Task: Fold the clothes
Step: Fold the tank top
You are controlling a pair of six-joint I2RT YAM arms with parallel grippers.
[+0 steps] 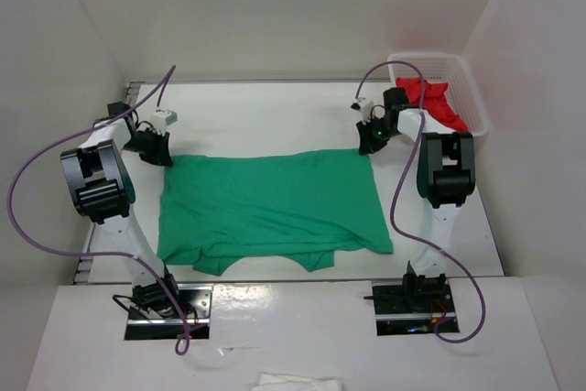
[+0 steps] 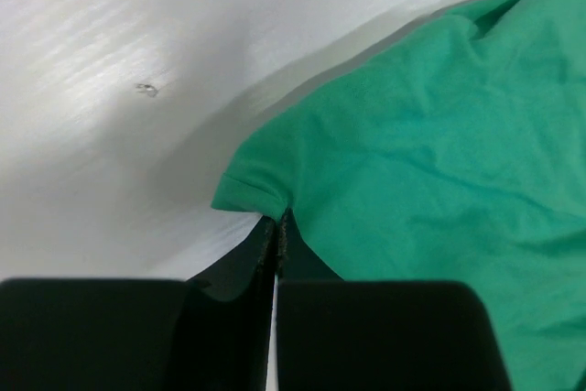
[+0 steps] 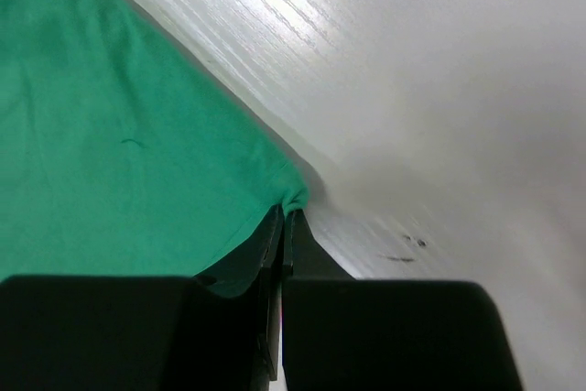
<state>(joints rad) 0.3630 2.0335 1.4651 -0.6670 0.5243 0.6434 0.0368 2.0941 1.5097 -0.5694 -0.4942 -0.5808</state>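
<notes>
Both upper corners of the soft emerald-green T-shirt (image 1: 275, 203) seem pinched by the closed left gripper (image 2: 277, 226) and right gripper (image 3: 285, 220), so lift evenly toward the frame's bottom, edge taut.

The top camera looks down over the whole table (image 1: 275, 107). Wrist cameras sit close behind the left pincer (image 2: 276, 226) and right pincer (image 3: 284, 222), each sharing one far T-shirt (image 1: 275, 203) corner with it.

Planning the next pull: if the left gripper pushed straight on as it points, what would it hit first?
The left gripper is shut on a corner of the shirt, so that cloth comes first. Just beyond lies bare table, probably next, though depth is unclear.
</notes>
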